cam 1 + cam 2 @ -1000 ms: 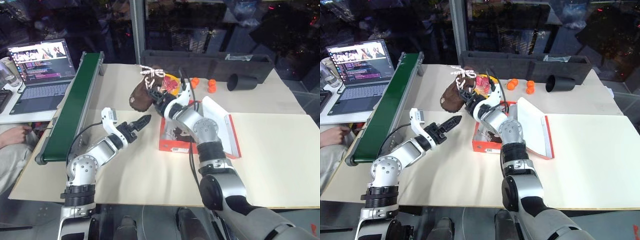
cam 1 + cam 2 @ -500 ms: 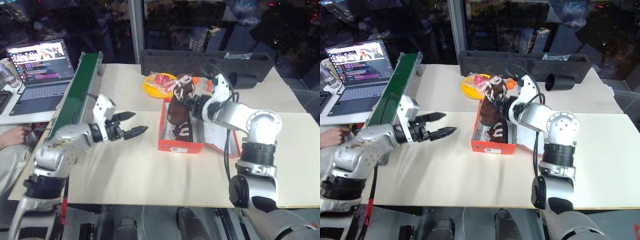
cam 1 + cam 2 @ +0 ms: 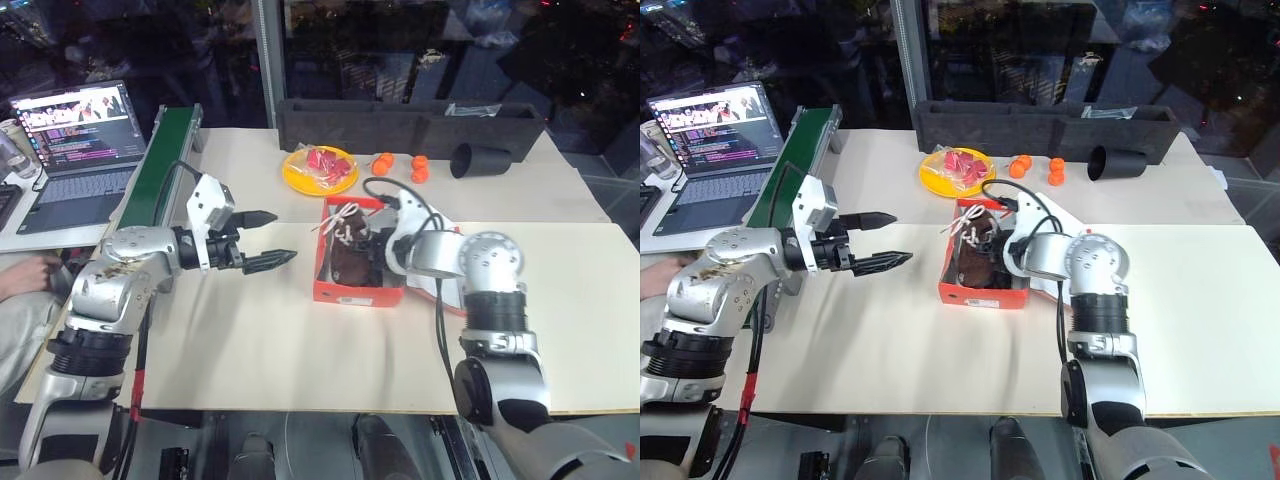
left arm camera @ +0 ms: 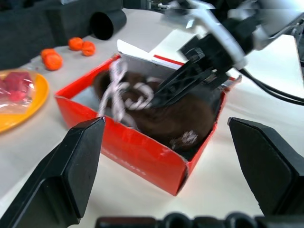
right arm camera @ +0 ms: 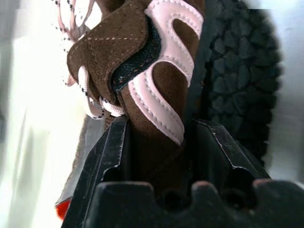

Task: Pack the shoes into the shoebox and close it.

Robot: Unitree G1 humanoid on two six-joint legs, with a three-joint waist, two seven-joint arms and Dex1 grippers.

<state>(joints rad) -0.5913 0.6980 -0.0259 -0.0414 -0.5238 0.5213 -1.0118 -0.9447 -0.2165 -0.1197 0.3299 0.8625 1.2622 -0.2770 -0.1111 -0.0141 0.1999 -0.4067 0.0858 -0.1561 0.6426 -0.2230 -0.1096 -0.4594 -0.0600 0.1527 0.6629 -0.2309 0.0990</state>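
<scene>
The red-orange shoebox [image 3: 358,293] stands open mid-table, its lid [image 4: 142,51] folded back on the right. My right gripper [image 3: 368,240] reaches down into it, shut on a dark brown shoe [image 5: 156,71] with off-white laces, which sits inside the box [image 4: 180,118]. The black treaded sole of a second shoe [image 5: 237,61] lies beside the held one. Left of the box, above the table, my left gripper [image 3: 285,236] hovers open and pointing at it, holding nothing; its fingers [image 4: 71,166] frame the box.
A long dark grey tray [image 3: 410,118] runs along the back. In front of it are a yellow plate [image 3: 320,170], small orange balls [image 3: 418,168] and a black cup [image 3: 478,160]. A green conveyor [image 3: 150,180] and a laptop [image 3: 75,140] stand at left, near a person's hand [image 3: 30,272].
My right gripper carried the shoe from above the plate, right and down into the shoebox. My left arm rose a little and rolled its wrist, staying open.
</scene>
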